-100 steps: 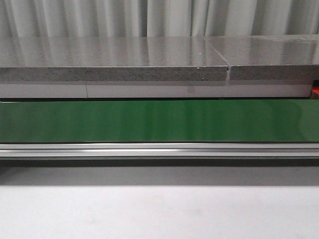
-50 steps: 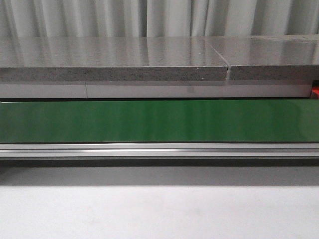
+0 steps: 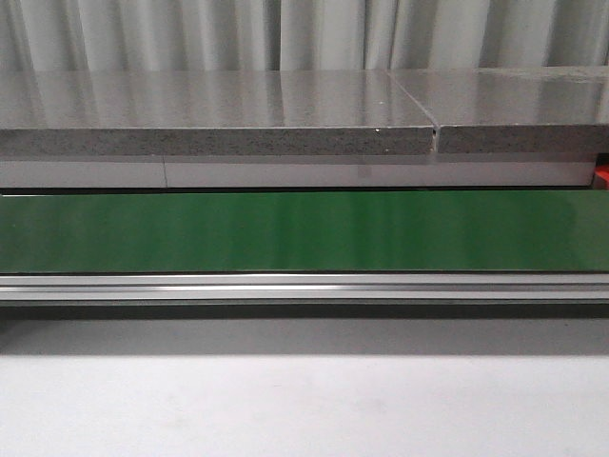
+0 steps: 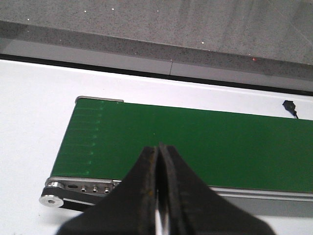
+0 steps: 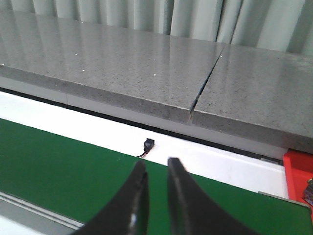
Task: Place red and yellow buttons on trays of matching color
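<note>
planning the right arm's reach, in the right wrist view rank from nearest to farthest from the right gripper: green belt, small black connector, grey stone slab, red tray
From the right gripper:
1. Green belt, directly under the fingertips.
2. Small black connector, on the white strip just past the belt's far edge.
3. Red tray, off at the belt's end.
4. Grey stone slab, behind the white strip.
</note>
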### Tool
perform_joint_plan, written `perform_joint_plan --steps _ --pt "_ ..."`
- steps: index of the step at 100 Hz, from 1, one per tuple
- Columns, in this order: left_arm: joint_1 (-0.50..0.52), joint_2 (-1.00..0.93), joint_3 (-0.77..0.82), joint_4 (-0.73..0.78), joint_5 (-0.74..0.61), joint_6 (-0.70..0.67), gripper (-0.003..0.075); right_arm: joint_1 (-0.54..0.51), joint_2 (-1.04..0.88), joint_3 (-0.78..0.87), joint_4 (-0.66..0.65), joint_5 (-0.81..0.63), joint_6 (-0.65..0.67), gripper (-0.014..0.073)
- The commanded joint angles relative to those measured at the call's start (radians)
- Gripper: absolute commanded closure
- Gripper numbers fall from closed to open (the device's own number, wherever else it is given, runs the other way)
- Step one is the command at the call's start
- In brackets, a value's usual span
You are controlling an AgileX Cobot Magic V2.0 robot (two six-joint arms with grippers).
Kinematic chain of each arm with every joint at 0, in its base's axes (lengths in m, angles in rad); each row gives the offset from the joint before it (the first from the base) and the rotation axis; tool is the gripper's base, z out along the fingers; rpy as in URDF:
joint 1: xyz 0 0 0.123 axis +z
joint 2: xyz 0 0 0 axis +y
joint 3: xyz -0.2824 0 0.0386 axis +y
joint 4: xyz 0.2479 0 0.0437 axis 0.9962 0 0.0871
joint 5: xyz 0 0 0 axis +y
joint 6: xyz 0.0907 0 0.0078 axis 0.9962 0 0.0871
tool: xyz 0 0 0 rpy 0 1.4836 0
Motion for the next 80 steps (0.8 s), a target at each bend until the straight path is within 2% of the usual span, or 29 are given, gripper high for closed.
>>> perform_joint_plan --steps 1,3,80 --pt "-0.005 0.005 -0.024 -0.012 -0.072 -0.003 0.0739 0.000 0.002 -0.025 0.010 -0.035 -0.009 0.0638" --pt "-0.005 0.005 -0.024 -0.012 -0.072 -0.003 0.0739 0.000 0.002 -0.025 0.010 -0.035 -0.009 0.0666" --pt "-0.005 0.005 -0.024 -0.012 -0.072 -0.003 0.0739 0.000 0.002 -0.025 0.010 -0.034 -0.009 0.0661"
